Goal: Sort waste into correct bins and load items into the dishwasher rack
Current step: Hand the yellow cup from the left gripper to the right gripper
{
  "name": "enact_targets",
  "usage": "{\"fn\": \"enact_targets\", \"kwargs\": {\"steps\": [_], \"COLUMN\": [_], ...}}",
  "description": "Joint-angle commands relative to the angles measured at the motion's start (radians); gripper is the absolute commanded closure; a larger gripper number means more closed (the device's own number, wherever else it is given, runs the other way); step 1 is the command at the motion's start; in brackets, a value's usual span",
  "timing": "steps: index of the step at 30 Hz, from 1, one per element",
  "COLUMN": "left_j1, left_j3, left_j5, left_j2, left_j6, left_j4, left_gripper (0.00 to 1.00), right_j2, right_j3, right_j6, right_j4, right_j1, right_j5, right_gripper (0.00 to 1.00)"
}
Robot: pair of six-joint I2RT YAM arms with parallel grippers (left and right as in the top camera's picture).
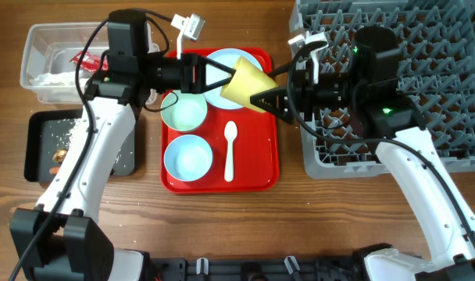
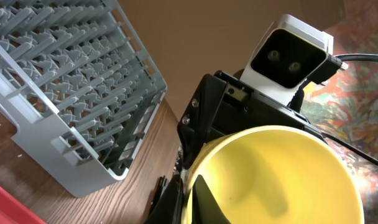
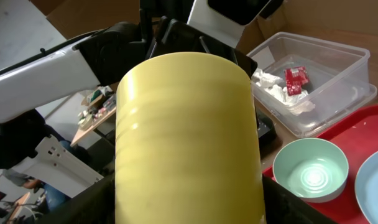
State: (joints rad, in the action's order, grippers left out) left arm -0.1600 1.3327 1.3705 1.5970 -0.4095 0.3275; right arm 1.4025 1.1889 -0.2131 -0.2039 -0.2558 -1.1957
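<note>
The yellow cup [image 1: 247, 84] hangs tilted in the air over the red tray's right part, between both grippers. My left gripper [image 1: 226, 78] is shut on its rim, one finger inside and one outside [image 2: 188, 202]. My right gripper [image 1: 262, 97] reaches, still part open, around the cup's body from the other end, a finger to each side [image 3: 188, 205]. The grey dishwasher rack [image 1: 425, 70] stands at the right, with none of the dishes in it. The pale blue plate [image 1: 222, 62], two bowls [image 1: 183, 111] [image 1: 187, 156] and white spoon [image 1: 230, 148] lie on the red tray [image 1: 261, 176].
The clear tub [image 1: 42, 47] at the far left holds white napkins [image 1: 54, 76] and a red wrapper [image 1: 93, 61]. The black tray [image 1: 42, 148] in front of it holds rice grains and an orange piece [image 1: 58, 156]. Bare wood lies along the table's front.
</note>
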Motion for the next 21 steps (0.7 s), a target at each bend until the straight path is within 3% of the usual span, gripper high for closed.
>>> {"fn": "enact_targets", "kwargs": {"steps": [1,3,9,21], "left_j1": [-0.034,-0.034,-0.034,-0.034], "left_j3": [0.01,0.01,0.01,0.01], "left_j5": [0.001,0.001,0.001,-0.013], "left_j2": [0.008,0.008,0.008,0.008], "left_j6": [-0.021,-0.021,-0.021,-0.021], "left_j4": [-0.011,-0.011,-0.014,-0.013], "left_gripper": [0.96,0.96,0.96,0.96], "right_j2": [0.006,0.006,0.006,0.006], "right_j3": [0.013,0.013,0.013,0.013], "right_j6": [0.001,0.0,0.003,0.002], "right_j4": [0.002,-0.013,-0.02,-0.006], "right_j1": [-0.028,-0.028,-0.021,0.069], "right_j5": [-0.004,0.047,0.066,0.028], "right_gripper": [0.24,0.19,0.2,0.34]}}
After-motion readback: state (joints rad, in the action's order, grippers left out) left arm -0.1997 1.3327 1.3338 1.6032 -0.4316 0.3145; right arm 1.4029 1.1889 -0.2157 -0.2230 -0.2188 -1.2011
